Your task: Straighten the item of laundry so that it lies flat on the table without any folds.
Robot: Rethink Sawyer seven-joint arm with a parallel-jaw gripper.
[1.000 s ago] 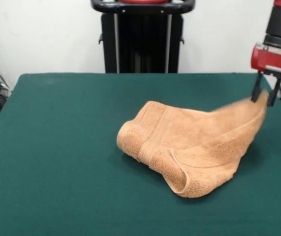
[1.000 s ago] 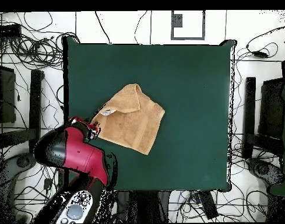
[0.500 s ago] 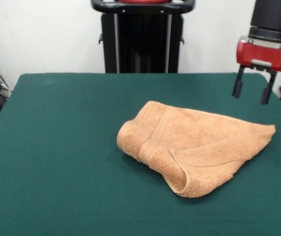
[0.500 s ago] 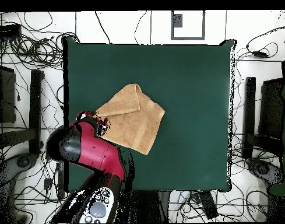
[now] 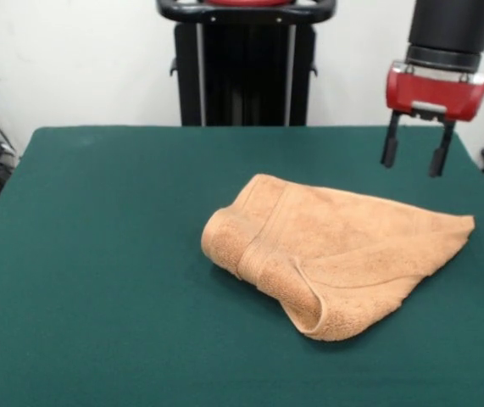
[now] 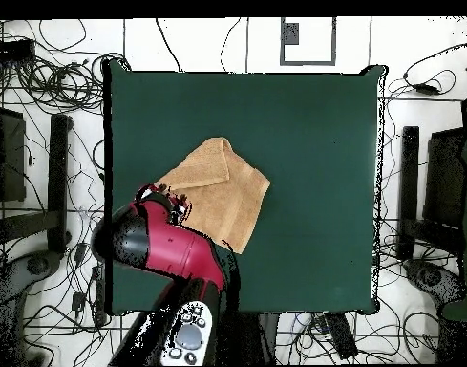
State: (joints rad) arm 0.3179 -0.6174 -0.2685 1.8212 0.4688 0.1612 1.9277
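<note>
My hand (image 5: 412, 156) hangs in the air above the far right part of the bench (image 5: 97, 254), its two dark fingers (image 5: 389, 148) spread apart and gripping nothing, clear of the cloth below. Just beneath and to its near left, the orange-tan towel (image 5: 335, 254) lies rumpled right of the bench's middle, its left end rolled into a thick fold and its right corner drawn out to a point. From overhead, the red arm (image 6: 170, 250) covers the towel's lower left edge.

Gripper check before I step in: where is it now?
Front view: the gripper hangs open in the air at upper right, above the towel's far right corner, touching nothing.
</note>
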